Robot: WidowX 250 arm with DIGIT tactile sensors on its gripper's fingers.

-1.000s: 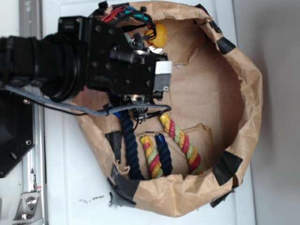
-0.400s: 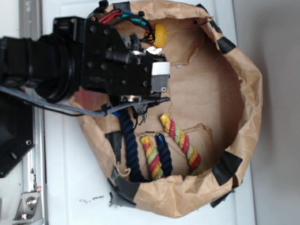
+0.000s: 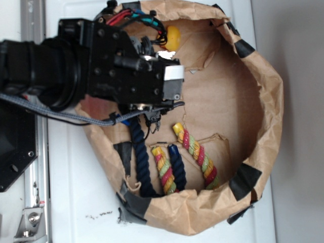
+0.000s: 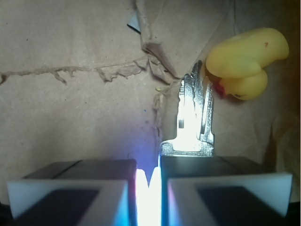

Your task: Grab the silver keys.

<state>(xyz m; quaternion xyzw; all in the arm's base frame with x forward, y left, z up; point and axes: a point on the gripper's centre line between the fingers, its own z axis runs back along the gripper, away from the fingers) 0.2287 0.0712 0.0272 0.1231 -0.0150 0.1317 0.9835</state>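
Gripper (image 4: 148, 188) jaws nearly shut beside the keys (image 4: 193, 117), not on them; regrasp looked necessary.

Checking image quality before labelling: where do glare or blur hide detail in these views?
Wrist view: a blown-out white-blue glow fills the narrow gap between the jaws, and glare washes out the shiny silver metal keys; the yellow rubber duck is clear. Exterior view: soft overall, and the black gripper hides the keys.

White table (image 3: 76, 202); taped brown paper basket (image 3: 263, 76) on it; perhaps scuffed
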